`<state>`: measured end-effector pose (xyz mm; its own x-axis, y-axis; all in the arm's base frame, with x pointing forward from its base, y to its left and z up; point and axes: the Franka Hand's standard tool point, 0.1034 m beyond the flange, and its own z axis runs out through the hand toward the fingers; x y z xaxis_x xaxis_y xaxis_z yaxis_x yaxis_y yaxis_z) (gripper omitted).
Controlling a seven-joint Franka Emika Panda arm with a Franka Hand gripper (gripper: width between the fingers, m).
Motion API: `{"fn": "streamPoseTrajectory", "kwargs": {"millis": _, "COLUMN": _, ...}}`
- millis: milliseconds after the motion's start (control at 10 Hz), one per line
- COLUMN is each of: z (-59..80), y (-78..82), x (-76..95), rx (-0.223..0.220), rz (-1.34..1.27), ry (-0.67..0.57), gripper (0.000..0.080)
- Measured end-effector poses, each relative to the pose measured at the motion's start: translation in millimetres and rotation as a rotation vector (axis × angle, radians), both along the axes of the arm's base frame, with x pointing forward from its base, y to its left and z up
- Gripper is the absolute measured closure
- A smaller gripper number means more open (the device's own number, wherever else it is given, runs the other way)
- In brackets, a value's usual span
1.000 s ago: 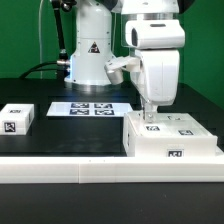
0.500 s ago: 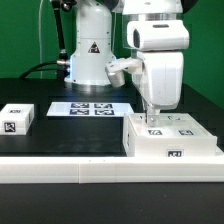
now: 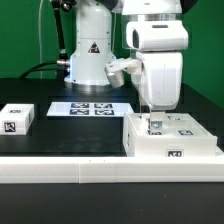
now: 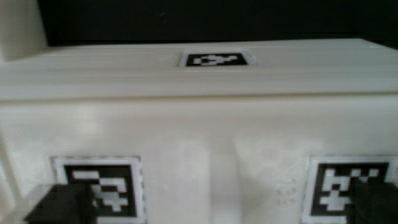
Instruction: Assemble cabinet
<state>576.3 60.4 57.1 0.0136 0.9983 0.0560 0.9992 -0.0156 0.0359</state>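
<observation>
The cabinet [image 3: 170,140] is a large white box with black-and-white tags, lying at the front of the table on the exterior view's right. My gripper [image 3: 153,123] hangs straight down over its top face, with the fingertips at or just above the surface near the left tags. In the wrist view the cabinet [image 4: 214,110] fills the frame. Two tags show near my dark fingertips [image 4: 63,205], and one tag sits further off. My gripper [image 4: 214,212] has its jaws wide apart with only the cabinet's surface between them.
The marker board [image 3: 92,108] lies flat mid-table in front of the robot base [image 3: 90,55]. A small white tagged block [image 3: 17,118] sits at the exterior view's left. A white ledge [image 3: 70,172] runs across the table.
The arm has shifted slightly toward the exterior view's right and opened its gripper over the cabinet's top. The cabinet's body and the small block have not moved.
</observation>
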Motion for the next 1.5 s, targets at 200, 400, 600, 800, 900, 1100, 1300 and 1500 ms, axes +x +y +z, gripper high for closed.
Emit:
{"fn": "streamPoseTrajectory", "kwargs": {"millis": 200, "z": 0.0, "y": -0.2, "x": 0.0, "rx": 0.000, "rz": 0.000, "ry": 0.000, "gripper": 0.0010}}
{"fn": "streamPoseTrajectory", "kwargs": {"millis": 400, "z": 0.0, "y": -0.3, "x": 0.0, "rx": 0.000, "rz": 0.000, "ry": 0.000, "gripper": 0.0003}}
{"fn": "streamPoseTrajectory", "kwargs": {"millis": 600, "z": 0.0, "y": -0.4, "x": 0.0, "rx": 0.000, "rz": -0.001, "ry": 0.000, "gripper": 0.0002}}
{"fn": "streamPoseTrajectory", "kwargs": {"millis": 800, "z": -0.1, "y": -0.5, "x": 0.0, "rx": 0.000, "rz": -0.001, "ry": 0.000, "gripper": 0.0002}}
{"fn": "streamPoseTrajectory", "kwargs": {"millis": 900, "z": -0.1, "y": -0.5, "x": 0.0, "rx": 0.000, "rz": -0.001, "ry": 0.000, "gripper": 0.0002}}
{"fn": "streamPoseTrajectory", "kwargs": {"millis": 1100, "z": -0.1, "y": -0.6, "x": 0.0, "rx": 0.000, "rz": -0.001, "ry": 0.000, "gripper": 0.0002}}
{"fn": "streamPoseTrajectory", "kwargs": {"millis": 1300, "z": -0.1, "y": -0.6, "x": 0.0, "rx": 0.000, "rz": -0.001, "ry": 0.000, "gripper": 0.0002}}
{"fn": "streamPoseTrajectory", "kwargs": {"millis": 1500, "z": 1.1, "y": -2.9, "x": 0.1, "rx": -0.002, "rz": 0.001, "ry": -0.002, "gripper": 0.0002}}
